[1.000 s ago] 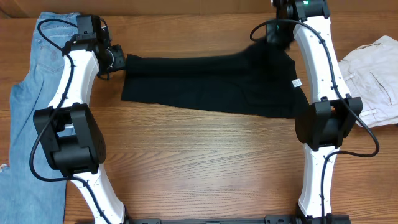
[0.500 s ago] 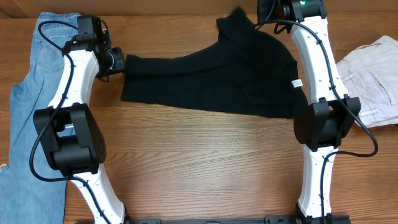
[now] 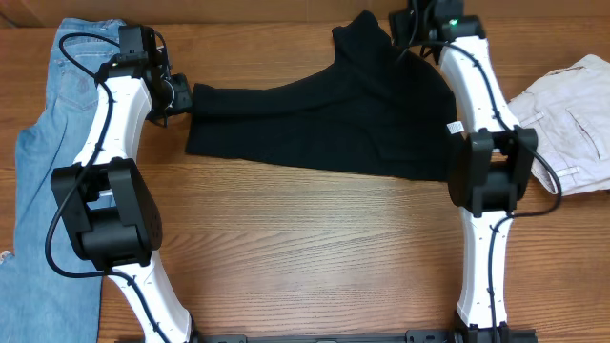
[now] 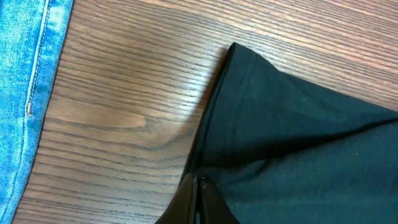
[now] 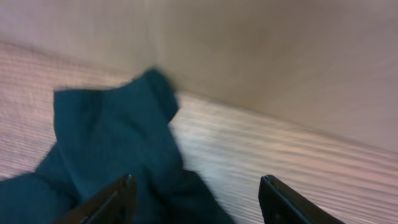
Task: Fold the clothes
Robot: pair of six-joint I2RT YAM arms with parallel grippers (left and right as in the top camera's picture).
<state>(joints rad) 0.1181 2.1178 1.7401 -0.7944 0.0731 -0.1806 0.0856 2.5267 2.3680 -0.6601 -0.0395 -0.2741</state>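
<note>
The black clothes (image 3: 315, 124) lie spread across the far half of the table (image 3: 305, 257), with one corner bunched up toward the back edge under the right gripper (image 5: 198, 190), whose fingers stand spread with nothing between them. The left gripper (image 4: 196, 190) is pressed together, pinching the garment's left edge (blue jeans (image 3: 38, 143) lie just beyond it).

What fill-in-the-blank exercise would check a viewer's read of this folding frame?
1. The left gripper is ____ on the black garment's edge.
2. The right gripper stands ____, with nothing between its fingers.
3. The blue jeans lie on the robot's ____ side.
4. The pale garment lies on the robot's ____ side.
Missing words: shut; open; left; right.
</note>
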